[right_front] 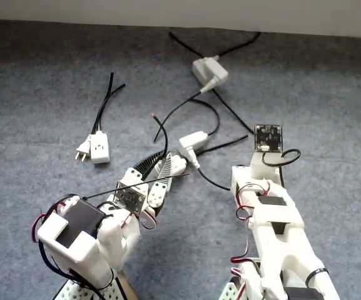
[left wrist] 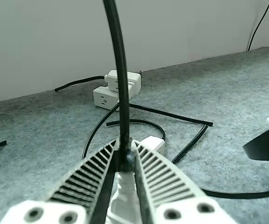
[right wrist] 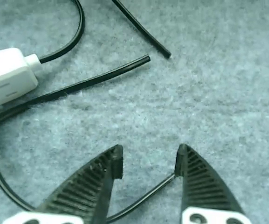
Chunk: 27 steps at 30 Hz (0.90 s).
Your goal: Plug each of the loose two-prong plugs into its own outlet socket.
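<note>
Near table middle, left gripper (left wrist: 125,148) was squeezed shut on white plug (right_front: 177,165), just beside middle socket (right_front: 193,140), not in yet. Right gripper (right wrist: 149,157) hung part open, holding nothing. Far-edge pair (right_front: 208,70) looked joined to me. Left-side plug (right_front: 82,152) showed bare prongs. I judged two plugs left.

The high view looks down on the counter (right_front: 36,75) from behind both arms. Close behind the left pincer (left wrist: 124,148), one wrist view faces along the surface; the right pincer (right wrist: 149,156) view faces downward. All share the middle socket (right_front: 193,140).
</note>
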Each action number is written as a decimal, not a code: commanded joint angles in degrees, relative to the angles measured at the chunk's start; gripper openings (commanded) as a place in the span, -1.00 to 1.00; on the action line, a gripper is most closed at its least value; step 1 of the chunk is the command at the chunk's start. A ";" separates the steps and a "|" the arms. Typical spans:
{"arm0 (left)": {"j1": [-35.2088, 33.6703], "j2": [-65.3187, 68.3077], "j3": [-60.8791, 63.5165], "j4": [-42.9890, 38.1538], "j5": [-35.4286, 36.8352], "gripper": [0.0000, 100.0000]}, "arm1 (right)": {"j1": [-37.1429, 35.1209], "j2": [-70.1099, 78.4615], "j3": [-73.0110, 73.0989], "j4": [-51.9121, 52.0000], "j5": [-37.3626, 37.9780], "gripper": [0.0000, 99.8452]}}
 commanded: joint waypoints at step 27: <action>-0.22 -12.79 1.80 29.10 -21.80 -0.99 | -0.22 -1.36 -0.04 -1.10 0.53 -0.62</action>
